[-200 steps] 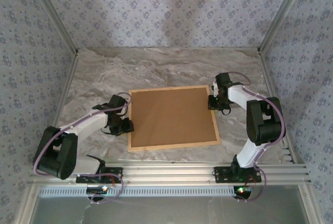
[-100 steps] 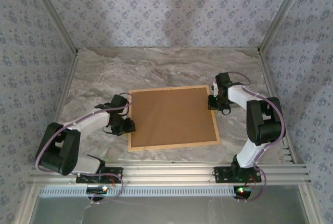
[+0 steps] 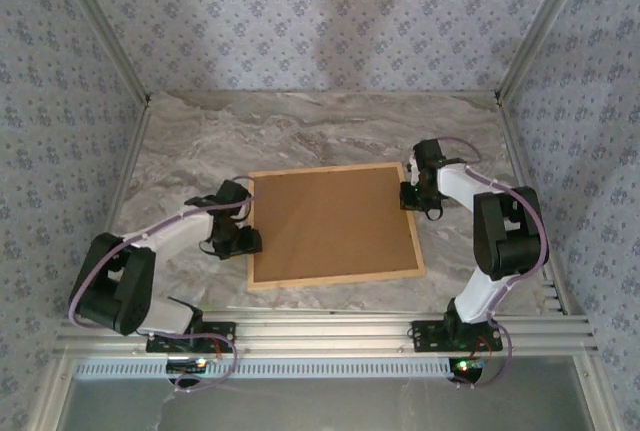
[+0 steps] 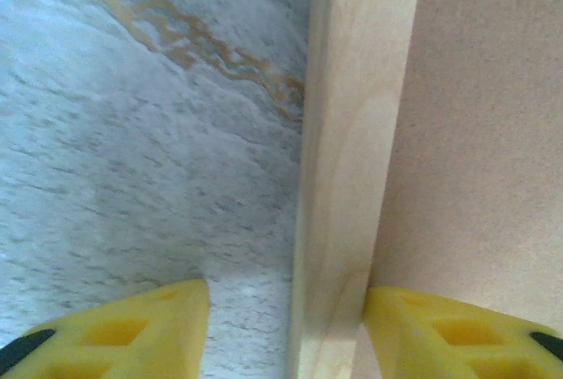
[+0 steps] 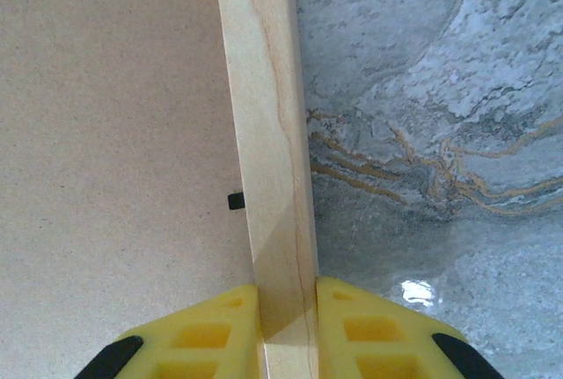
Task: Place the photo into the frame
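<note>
Your left pincer (image 4: 286, 324) has crept in and now straddles one rail of the frame (image 3: 333, 223), jaws apart, gripping nothing. Your right pincer (image 5: 288, 326) stays clamped on the opposite rail. The frame lies back-up between them, so a two-sided lift looks likely.

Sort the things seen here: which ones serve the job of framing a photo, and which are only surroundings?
Belong to the job:
- the frame, lying back side up
- left gripper, open around the frame's left rail
- right gripper, shut on its right rail

Only surroundings:
- marble table
- patterned walls
</note>
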